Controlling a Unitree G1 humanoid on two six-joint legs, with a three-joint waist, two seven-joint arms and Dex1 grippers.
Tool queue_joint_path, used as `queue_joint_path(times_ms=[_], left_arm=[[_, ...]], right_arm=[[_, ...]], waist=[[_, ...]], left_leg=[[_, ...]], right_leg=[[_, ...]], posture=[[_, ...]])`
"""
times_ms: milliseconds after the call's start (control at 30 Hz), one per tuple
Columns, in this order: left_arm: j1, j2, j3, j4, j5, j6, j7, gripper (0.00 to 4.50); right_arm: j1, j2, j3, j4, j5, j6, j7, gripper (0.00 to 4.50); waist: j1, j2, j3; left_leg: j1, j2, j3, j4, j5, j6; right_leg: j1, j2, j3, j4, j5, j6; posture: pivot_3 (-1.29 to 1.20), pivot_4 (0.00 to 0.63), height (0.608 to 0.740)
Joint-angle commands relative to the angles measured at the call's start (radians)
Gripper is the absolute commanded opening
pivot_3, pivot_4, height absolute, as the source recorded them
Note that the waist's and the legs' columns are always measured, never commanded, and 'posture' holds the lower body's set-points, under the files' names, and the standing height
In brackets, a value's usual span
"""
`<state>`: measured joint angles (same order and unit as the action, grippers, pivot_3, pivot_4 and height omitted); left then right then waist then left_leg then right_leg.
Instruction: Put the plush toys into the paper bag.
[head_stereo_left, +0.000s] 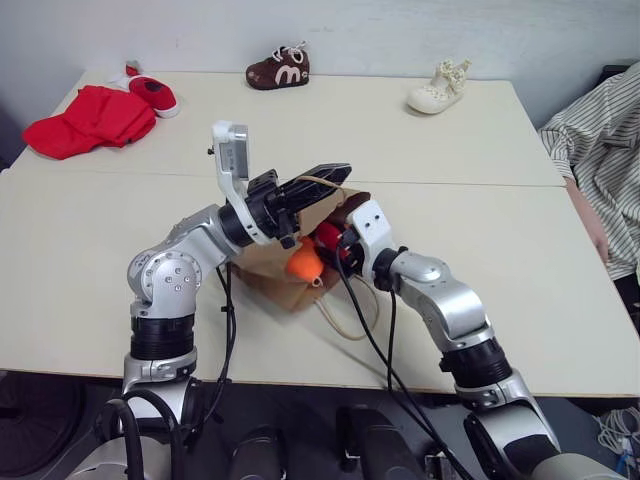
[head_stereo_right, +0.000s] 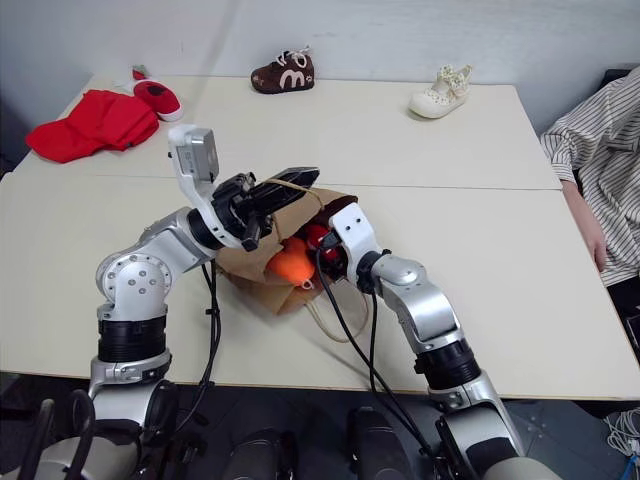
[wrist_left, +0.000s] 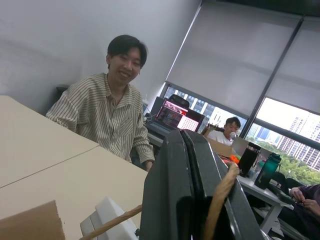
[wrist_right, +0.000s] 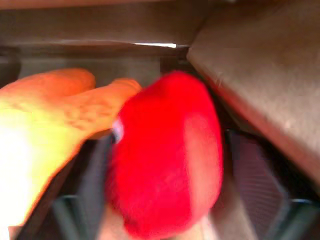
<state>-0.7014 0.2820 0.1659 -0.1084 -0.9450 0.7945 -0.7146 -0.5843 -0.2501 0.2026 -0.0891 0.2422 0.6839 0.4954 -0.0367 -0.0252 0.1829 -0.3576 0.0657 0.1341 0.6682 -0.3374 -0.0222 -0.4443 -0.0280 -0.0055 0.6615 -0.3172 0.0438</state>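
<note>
We're pretty sure we're in an office or a lab corner of one. Pale tables (head_stereo_left: 500, 300) pushed together, a plain white wall behind, and in the left wrist view there's a person in a striped shirt (wrist_left: 107, 125) sitting at the table, big windows with roller blinds (wrist_left: 240, 55) and city towers outside, plus a lit monitor (wrist_left: 176, 116) and another person (wrist_left: 227, 132) at a desk further back.

The paper bag (head_stereo_right: 262, 262) lies on its side mid-table (head_stereo_right: 500, 300), with both plush toys (head_stereo_right: 292, 262) at its mouth. A cloth (head_stereo_right: 88, 122) sits far left; three shoes (head_stereo_right: 283, 72) stand along the far edge.
</note>
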Motion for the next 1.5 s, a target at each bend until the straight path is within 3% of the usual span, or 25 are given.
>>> queue_joint_path(times_ms=[33, 233, 400, 467, 667, 767, 900, 1000, 1133, 1300, 1500], left_arm=[[-0.017, 0.006, 0.021, -0.016, -0.021, -0.016, -0.005, 0.00], [-0.020, 0.005, 0.018, -0.011, -0.009, -0.024, -0.004, 0.00], [-0.017, -0.003, 0.013, -0.024, -0.010, -0.027, 0.006, 0.00], [-0.018, -0.003, 0.014, -0.023, -0.012, -0.025, 0.007, 0.00], [-0.025, -0.002, 0.008, -0.022, -0.011, -0.020, 0.007, 0.00], [-0.029, 0.001, 0.008, -0.020, -0.010, -0.020, 0.007, 0.00], [-0.026, 0.005, 0.009, -0.022, -0.009, -0.021, 0.008, 0.00], [-0.022, 0.005, 0.009, -0.025, -0.009, -0.022, 0.011, 0.00], [-0.020, 0.010, 0.014, -0.022, -0.008, -0.027, 0.008, 0.00], [-0.044, 0.027, 0.043, 0.014, -0.002, -0.051, 0.002, 0.00], [-0.079, 0.044, 0.061, 0.099, 0.045, -0.124, -0.014, 0.00]], right_arm=[[0.005, -0.070, -0.079, -0.169, 0.164, 0.073, 0.155, 4.47], [0.105, -0.277, -0.243, -0.320, 0.454, 0.222, 0.376, 4.47], [0.289, -0.457, -0.270, -0.292, 0.391, 0.277, 0.346, 4.47], [0.302, -0.454, -0.241, -0.270, 0.370, 0.307, 0.295, 4.47], [0.234, -0.296, -0.204, -0.208, 0.431, 0.446, 0.209, 4.47], [0.196, -0.238, -0.188, -0.194, 0.450, 0.488, 0.189, 3.92], [0.159, -0.173, -0.198, -0.169, 0.479, 0.560, 0.153, 2.52], [0.139, -0.126, -0.264, -0.159, 0.528, 0.600, 0.123, 1.49], [0.107, -0.124, -0.439, -0.207, 0.722, 0.696, 0.136, 0.17], [-0.009, -0.196, -0.650, -0.189, 1.067, 0.815, 0.062, 0.03], [-0.069, -0.305, -0.665, -0.088, 1.244, 0.783, -0.072, 0.03]], waist=[[0.002, 0.000, 0.000], [0.010, 0.000, 0.000], [0.011, -0.001, 0.000], [0.004, -0.001, 0.000], [-0.012, -0.001, 0.000], [-0.010, -0.001, 0.000], [-0.004, -0.001, 0.000], [0.002, -0.001, 0.000], [0.008, -0.001, 0.000], [0.008, -0.001, 0.000], [0.007, -0.001, 0.000]], left_leg=[[0.000, 0.000, 0.000, 0.000, 0.000, 0.000], [0.000, -0.001, -0.002, 0.000, 0.000, 0.001], [-0.001, -0.002, -0.002, 0.000, -0.001, 0.001], [0.000, -0.002, -0.002, 0.000, -0.001, 0.001], [0.004, -0.001, -0.001, -0.001, 0.001, -0.001], [0.004, -0.001, -0.001, -0.001, 0.001, -0.001], [0.003, -0.001, -0.001, -0.001, 0.000, -0.001], [0.003, -0.001, -0.001, -0.001, 0.000, -0.001], [0.003, -0.002, -0.001, -0.001, 0.000, 0.000], [0.002, -0.002, -0.002, 0.000, 0.000, 0.001], [0.002, -0.001, -0.002, -0.001, 0.000, 0.001]], right_leg=[[0.000, 0.000, 0.000, 0.000, 0.000, 0.000], [0.001, -0.001, -0.001, -0.001, 0.000, 0.000], [0.002, -0.001, -0.001, -0.002, 0.000, 0.000], [0.002, -0.001, -0.001, -0.001, 0.000, 0.000], [0.002, 0.003, 0.005, 0.002, 0.000, 0.000], [0.001, 0.003, 0.005, 0.001, 0.000, 0.000], [0.001, 0.002, 0.005, 0.000, 0.000, 0.000], [0.001, 0.002, 0.005, 0.001, 0.000, 0.000], [0.001, 0.002, 0.005, 0.001, 0.001, 0.000], [0.001, 0.002, 0.004, 0.000, 0.001, 0.000], [0.001, 0.002, 0.004, -0.001, 0.001, 0.000]], posture=[[0.00, 0.150, 0.740], [0.00, 0.150, 0.740], [0.00, 0.150, 0.740], [0.00, 0.150, 0.740], [0.00, 0.150, 0.740], [0.00, 0.150, 0.740], [0.00, 0.150, 0.740], [0.00, 0.150, 0.740], [0.00, 0.150, 0.740], [0.00, 0.150, 0.740], [0.00, 0.150, 0.740]])
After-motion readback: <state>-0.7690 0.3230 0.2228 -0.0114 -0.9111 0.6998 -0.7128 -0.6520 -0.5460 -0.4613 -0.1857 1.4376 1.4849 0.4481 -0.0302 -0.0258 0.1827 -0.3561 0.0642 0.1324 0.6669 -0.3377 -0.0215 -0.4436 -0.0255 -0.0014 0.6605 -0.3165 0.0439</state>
